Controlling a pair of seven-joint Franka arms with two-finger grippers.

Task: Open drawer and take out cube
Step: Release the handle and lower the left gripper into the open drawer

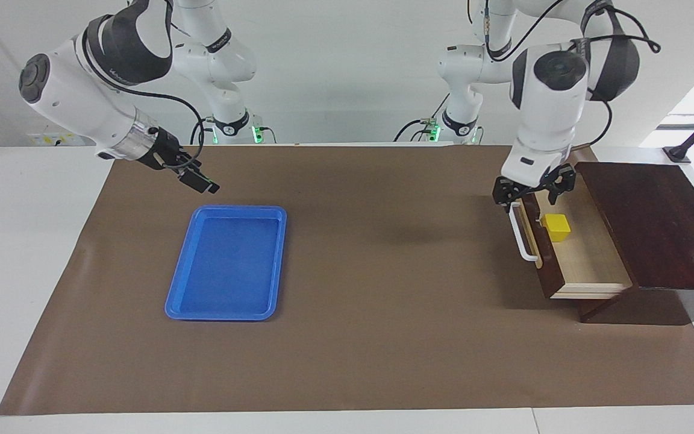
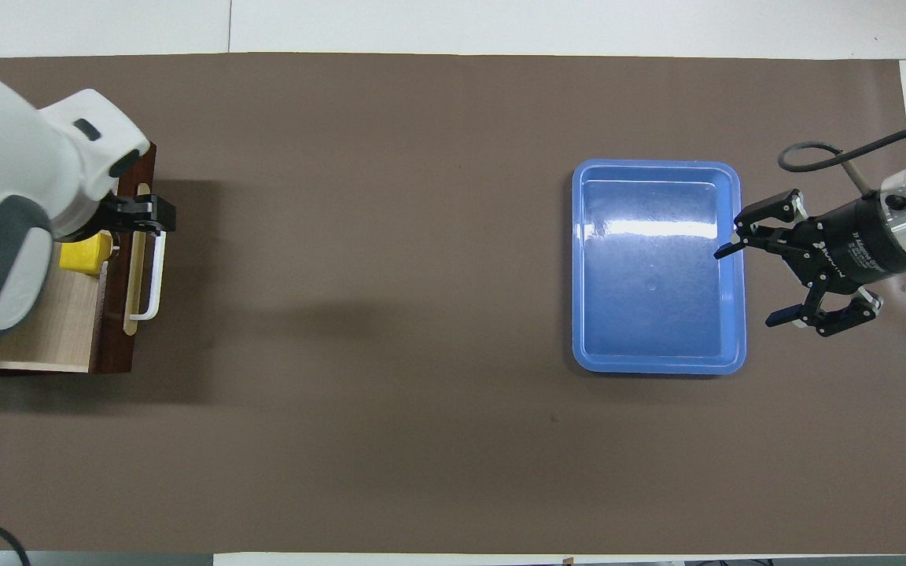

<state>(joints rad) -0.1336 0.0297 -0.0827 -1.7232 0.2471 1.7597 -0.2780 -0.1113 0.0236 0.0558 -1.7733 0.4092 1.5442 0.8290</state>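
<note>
A bench (image 1: 34, 253) covered by a brown mat (image 1: 359, 337) carries a dark wooden box (image 1: 654, 229) at the left arm's end and a blue plastic tray (image 1: 229, 262) toward the right arm's end, the two well apart. The drawer (image 1: 588, 253) stands pulled out of the box, its pale light-wood interior exposed; its dark brown front bears a white bar handle (image 1: 523, 232) on a tan strip. The yellow cube (image 1: 558, 227) rests on the drawer floor, about midway between the drawer's two sides, close to the front panel.

The left gripper (image 1: 532, 191) is over the drawer front, toward the end of the handle farther from the robots; its fingers are spread, one to each side of the front panel, gripping nothing.

The right gripper (image 2: 752, 287) is raised over the tray's edge at the right arm's end of the bench, fingers (image 2: 782, 317) wide apart and empty.
</note>
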